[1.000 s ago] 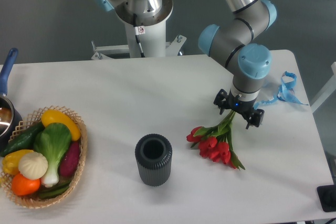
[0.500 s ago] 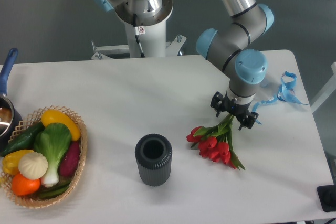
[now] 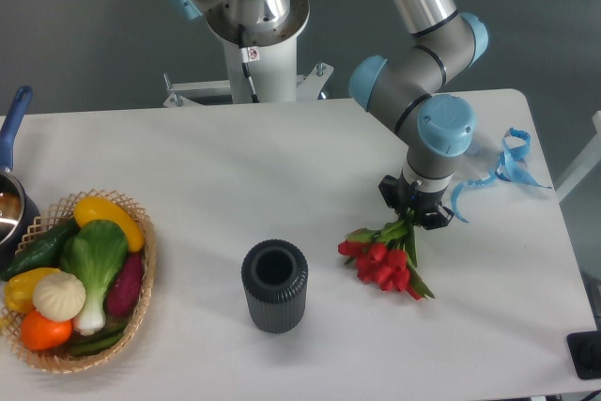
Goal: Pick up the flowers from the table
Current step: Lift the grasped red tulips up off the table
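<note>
The flowers (image 3: 383, 261), a small bunch of red tulips with green leaves, lie on the white table (image 3: 282, 166) right of centre, heads pointing toward the front. My gripper (image 3: 414, 216) points straight down over the stem end of the bunch, with its fingers closed around the green stems. The stems' far ends are hidden under the gripper. The red heads still seem to rest on or just above the tabletop.
A dark ribbed cylindrical vase (image 3: 274, 285) stands left of the flowers. A wicker basket of toy vegetables (image 3: 77, 279) sits at the front left, a pot with a blue handle (image 3: 11, 176) behind it. A curly light-blue ribbon (image 3: 507, 162) lies at the right edge.
The gripper fingers have drawn together onto the stems and the gripper shifted slightly left. The bunch has pulled in a little, its heads shifting slightly right.
</note>
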`<action>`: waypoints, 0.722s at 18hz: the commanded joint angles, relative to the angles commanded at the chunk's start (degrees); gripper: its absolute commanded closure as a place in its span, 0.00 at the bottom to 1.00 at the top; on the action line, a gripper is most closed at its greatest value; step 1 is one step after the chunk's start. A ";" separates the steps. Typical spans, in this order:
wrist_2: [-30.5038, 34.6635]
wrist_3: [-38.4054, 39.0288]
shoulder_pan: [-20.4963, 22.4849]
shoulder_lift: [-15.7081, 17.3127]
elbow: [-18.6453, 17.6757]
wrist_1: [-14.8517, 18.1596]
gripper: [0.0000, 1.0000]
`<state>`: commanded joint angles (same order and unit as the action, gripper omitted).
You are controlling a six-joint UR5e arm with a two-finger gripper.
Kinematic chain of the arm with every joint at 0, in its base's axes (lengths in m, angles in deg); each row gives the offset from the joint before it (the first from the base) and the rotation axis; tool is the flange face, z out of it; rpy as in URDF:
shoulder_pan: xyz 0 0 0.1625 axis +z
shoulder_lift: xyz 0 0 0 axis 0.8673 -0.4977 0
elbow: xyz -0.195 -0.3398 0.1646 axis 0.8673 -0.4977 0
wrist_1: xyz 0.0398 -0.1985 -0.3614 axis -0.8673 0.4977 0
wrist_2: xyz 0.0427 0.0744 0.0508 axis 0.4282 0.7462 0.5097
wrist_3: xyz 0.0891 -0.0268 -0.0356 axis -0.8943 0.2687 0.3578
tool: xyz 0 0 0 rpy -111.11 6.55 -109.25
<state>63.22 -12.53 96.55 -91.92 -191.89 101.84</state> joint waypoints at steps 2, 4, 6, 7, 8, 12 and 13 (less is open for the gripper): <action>0.44 0.09 0.79 1.49 1.05 0.62 1.00; 0.70 0.00 1.58 2.47 2.72 2.62 1.00; 0.79 0.09 1.67 2.47 6.83 5.61 1.00; 0.70 0.17 1.76 2.47 8.51 6.76 1.00; 0.79 0.18 1.76 2.56 9.66 8.16 1.00; 0.79 -0.53 1.67 2.56 12.31 11.60 1.00; 0.79 -0.53 1.67 2.56 12.48 11.78 1.00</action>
<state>64.02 -13.06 98.23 -89.36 -179.40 113.62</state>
